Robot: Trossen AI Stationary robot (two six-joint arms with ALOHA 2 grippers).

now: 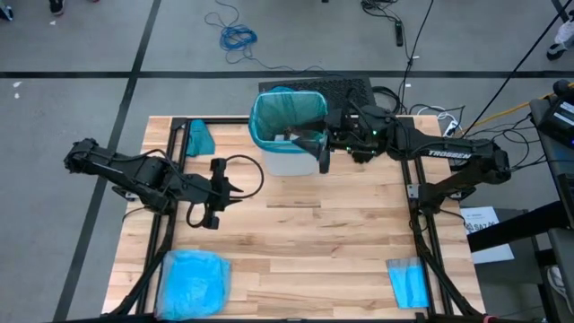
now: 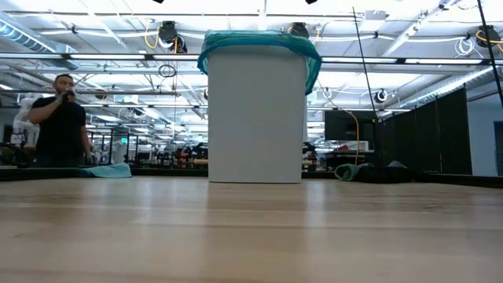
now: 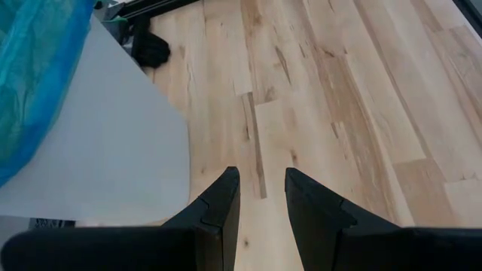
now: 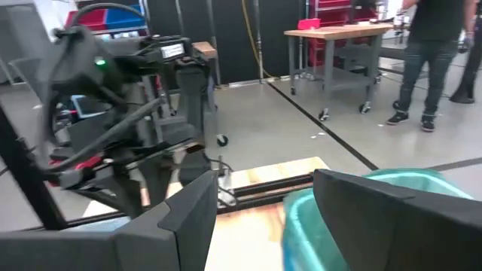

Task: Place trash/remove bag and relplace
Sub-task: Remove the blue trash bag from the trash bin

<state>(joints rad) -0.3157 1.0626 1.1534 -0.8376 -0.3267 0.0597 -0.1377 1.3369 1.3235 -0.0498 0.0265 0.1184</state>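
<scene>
Teal-green bin liner [image 1: 289, 115] sits fitted in the white bin [image 1: 291, 160] at the worktop's [image 1: 296, 242] far edge, its rim folded over the bin's lip, and I see no trash lying on the boards. My right gripper [image 1: 325, 154] hangs at the bin's right rim with fingers [image 4: 380, 218] spread wide and nothing between them. My left gripper [image 1: 215, 193] waits over the worktop's left half, fingers [image 3: 218, 214] partly apart and empty; a pale blue plastic bag [image 1: 193, 283] lies at the near left corner.
</scene>
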